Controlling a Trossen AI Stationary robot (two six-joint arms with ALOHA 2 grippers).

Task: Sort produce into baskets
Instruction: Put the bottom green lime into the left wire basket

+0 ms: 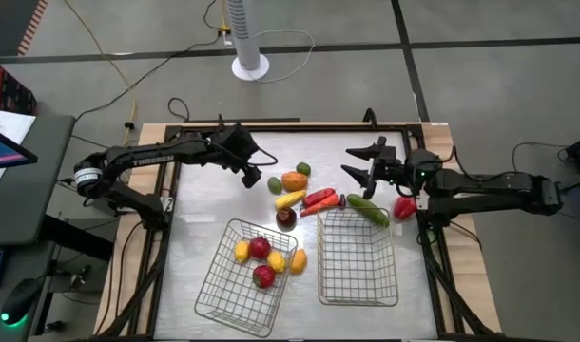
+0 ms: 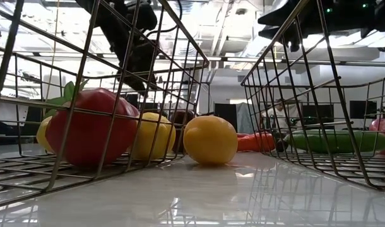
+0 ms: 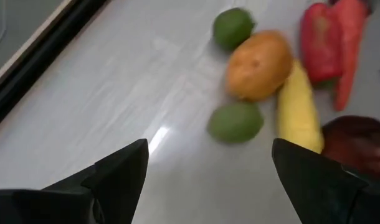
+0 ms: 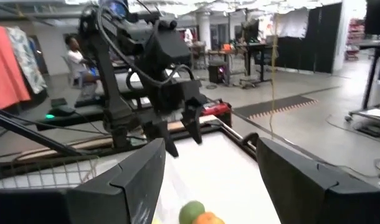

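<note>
Loose produce lies mid-table: two green round pieces (image 1: 274, 184) (image 1: 302, 169), an orange piece (image 1: 294, 180), a long yellow piece (image 1: 290, 199), red chilies (image 1: 319, 199), a maroon piece (image 1: 286, 217), a cucumber (image 1: 368, 209) and a red piece (image 1: 404, 207). The left basket (image 1: 223, 294) holds red and yellow pieces. A yellow piece (image 2: 209, 140) lies just outside it. The right basket (image 1: 358, 280) has nothing inside. My left gripper (image 1: 254, 178) hangs open, tilted down, just left of the nearer green piece (image 3: 235, 121). My right gripper (image 1: 355, 161) stands open and level above the far right of the pile.
A dark frame (image 1: 290, 126) borders the table's far and side edges. Bare white tabletop (image 1: 204, 204) lies left of the pile. A fan stand (image 1: 250, 66) and cables are on the floor beyond. A person (image 4: 75, 56) sits in the room behind the table.
</note>
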